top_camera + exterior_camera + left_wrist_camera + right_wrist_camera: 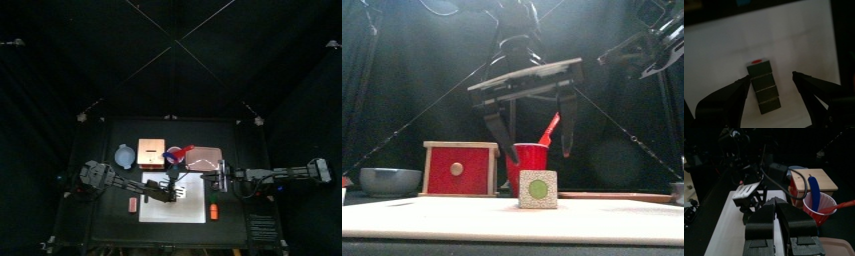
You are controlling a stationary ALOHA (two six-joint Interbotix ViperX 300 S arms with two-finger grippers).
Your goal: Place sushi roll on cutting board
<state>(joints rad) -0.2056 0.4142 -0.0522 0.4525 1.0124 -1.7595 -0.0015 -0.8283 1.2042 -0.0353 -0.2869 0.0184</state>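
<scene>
The sushi roll [762,86], a dark green bar of several pieces with a red end, lies on the white cutting board [717,55]. In the front view the sushi roll [539,188] stands end-on on the cutting board [436,218]. My left gripper [772,77] is open, one jaw on each side of the roll and not touching it. In the front view the left gripper [532,125] hangs just above the roll. In the top view the left gripper [171,187] is over the cutting board [187,205]. My right gripper [777,203] is shut and empty, at the board's right side [218,178].
Behind the board stand a red cup [532,157] holding utensils, a tan-orange block [151,147], a grey-blue bowl [389,180] at the left and a brownish-pink square [205,157]. A small orange item [214,211] lies right of the board, a pink one [134,204] to its left.
</scene>
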